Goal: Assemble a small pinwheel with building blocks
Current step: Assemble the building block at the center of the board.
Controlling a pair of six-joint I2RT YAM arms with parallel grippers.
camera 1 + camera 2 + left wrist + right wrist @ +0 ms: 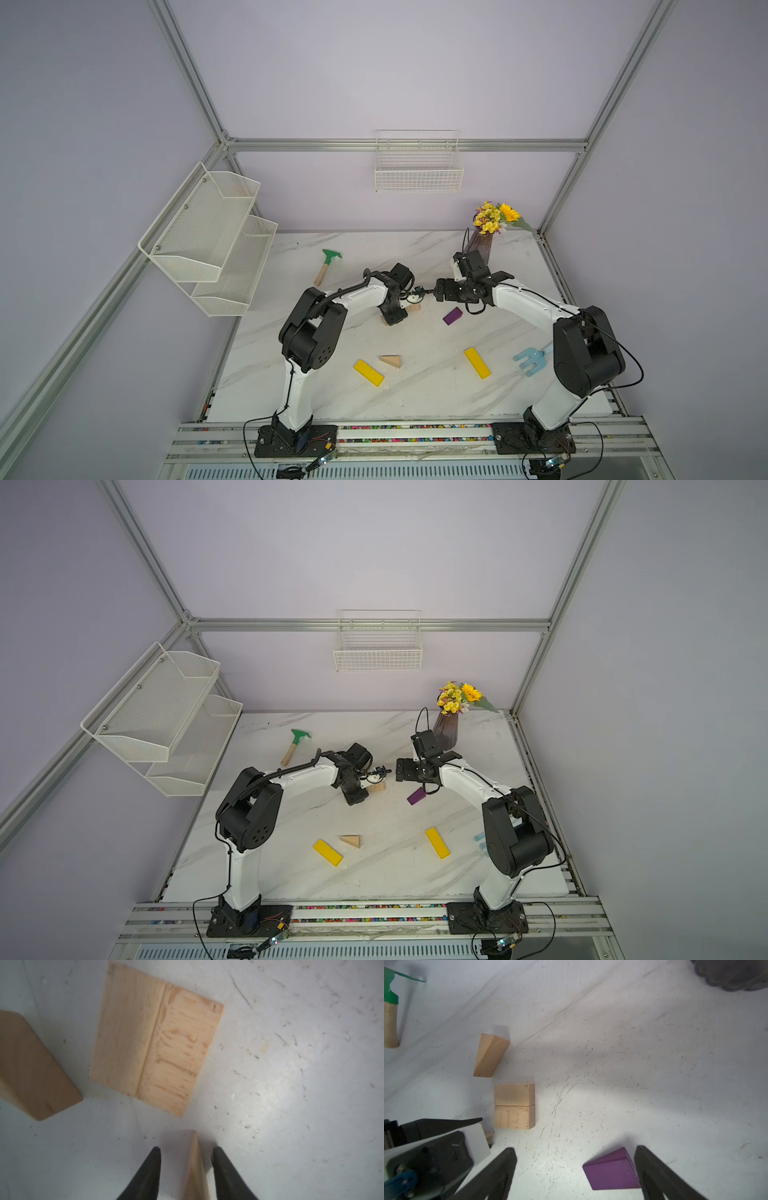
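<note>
Building the blades now, with the left gripper (pixel 187 1148) standing fingers parted either side of a tan wedge (pixel 195 1167), daylight on both flanks, no squeeze on it. Looks like a placement just short of the hub (pixel 155 1043), two tan blocks lying flush together straight ahead of the fingertips. Spots a second tan wedge (pixel 35 1068) down ahead and off to one side, apart from that hub. Across to the right gripper (pixel 575 1148): gaping wide, hanging over the purple wedge (pixel 610 1169) just inside one finger, nothing clamped yet. Leaves a third tan wedge (pixel 390 360) and both yellow bars (pixel 368 372) well behind both grippers. Next, probably: lifting clear on the left without nudging the wood, then centring and closing on the purple piece
</note>
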